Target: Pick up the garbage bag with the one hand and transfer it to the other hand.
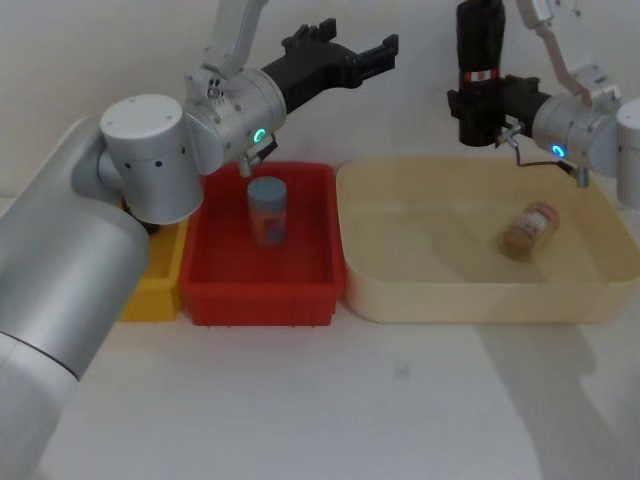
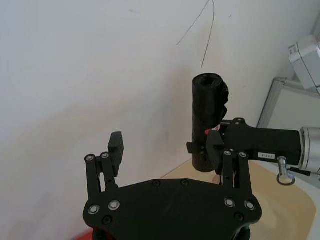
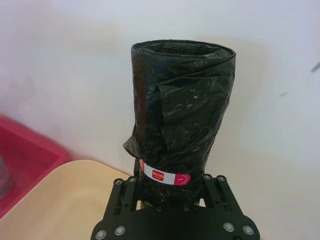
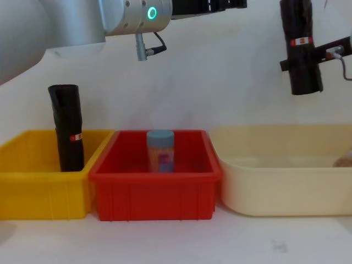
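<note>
From the head view, your right gripper (image 1: 487, 118) is clamped on the upright garbage bag (image 1: 479, 60) above the cream tub (image 1: 470, 300), while your left gripper (image 1: 375, 50), fingers spread wide, is well apart. In the left wrist view the roll (image 2: 206, 120) sits off-centre beyond your right-hand finger (image 2: 212, 145), so closing now would miss or knock it. The right wrist view shows the grip low, at the label band (image 3: 165, 176); a bump up top could tip the roll out into the tub.
</note>
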Action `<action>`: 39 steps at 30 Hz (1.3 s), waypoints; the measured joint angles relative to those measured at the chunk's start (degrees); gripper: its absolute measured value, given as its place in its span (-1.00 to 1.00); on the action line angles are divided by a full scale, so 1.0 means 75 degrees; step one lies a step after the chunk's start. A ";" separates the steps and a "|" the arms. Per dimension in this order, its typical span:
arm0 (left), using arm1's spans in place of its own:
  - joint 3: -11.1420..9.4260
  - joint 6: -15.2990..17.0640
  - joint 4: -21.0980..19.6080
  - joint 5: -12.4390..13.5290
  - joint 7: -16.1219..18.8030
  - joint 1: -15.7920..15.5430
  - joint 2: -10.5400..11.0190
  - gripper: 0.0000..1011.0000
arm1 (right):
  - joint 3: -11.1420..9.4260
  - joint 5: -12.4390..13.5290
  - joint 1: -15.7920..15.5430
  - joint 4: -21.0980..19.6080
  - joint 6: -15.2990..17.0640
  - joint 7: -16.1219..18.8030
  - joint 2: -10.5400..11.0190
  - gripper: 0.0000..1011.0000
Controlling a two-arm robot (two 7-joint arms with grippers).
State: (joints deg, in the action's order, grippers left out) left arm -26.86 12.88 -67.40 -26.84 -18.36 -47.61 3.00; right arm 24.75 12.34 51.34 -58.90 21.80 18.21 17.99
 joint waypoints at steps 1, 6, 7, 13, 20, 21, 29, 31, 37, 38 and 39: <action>0.0000 0.0000 0.0000 0.0000 0.0000 0.0000 0.0000 0.98 | -0.0017 0.0003 -0.0003 -0.0003 0.0014 -0.0011 0.0009 0.08; 0.0000 0.0000 0.0000 0.0000 0.0000 0.0000 0.0000 0.98 | -0.0127 0.0018 -0.0027 -0.0028 0.0096 -0.0076 0.0066 0.31; 0.0000 0.0000 0.0000 0.0000 0.0000 0.0000 0.0000 0.98 | -0.0139 0.0020 -0.0029 -0.0031 0.0107 -0.0082 0.0072 0.38; 0.0000 0.0000 0.0000 0.0000 0.0000 0.0000 0.0000 0.98 | -0.0211 0.0032 -0.0046 -0.0047 0.0167 -0.0126 0.0111 0.70; 0.0000 0.0000 0.0000 0.0000 0.0000 0.0000 0.0000 0.98 | -0.0260 0.0037 -0.0057 -0.0058 0.0207 -0.0152 0.0137 0.99; 0.0000 0.0000 0.0000 0.0000 0.0000 0.0000 0.0000 0.98 | -0.0264 0.0038 -0.0058 -0.0058 0.0210 -0.0155 0.0139 0.99; 0.0000 0.0000 0.0000 0.0000 0.0000 0.0000 0.0000 0.98 | -0.0291 0.0044 -0.0064 -0.0064 0.0233 -0.0174 0.0156 0.99; 0.0000 0.0000 0.0000 0.0000 0.0000 0.0000 0.0000 0.98 | -0.0295 0.0045 -0.0065 -0.0067 0.0236 -0.0175 0.0159 0.99; 0.0000 0.0000 0.0000 -0.0001 0.0000 0.0000 0.0000 0.98 | -0.0305 0.0046 -0.0069 -0.0069 0.0242 -0.0179 0.0163 0.99; 0.0000 0.0000 0.0000 0.0000 0.0000 0.0000 0.0001 0.98 | -0.0305 0.0046 -0.0069 -0.0069 0.0242 -0.0180 0.0164 0.99; 0.0000 0.0000 0.0000 0.0000 0.0000 0.0000 0.0000 0.98 | -0.0306 0.0045 -0.0069 -0.0069 0.0243 -0.0181 0.0164 0.99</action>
State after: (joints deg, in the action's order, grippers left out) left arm -26.86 12.87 -67.40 -26.84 -18.36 -47.61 3.00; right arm 22.46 12.68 50.82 -59.42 23.62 16.85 19.22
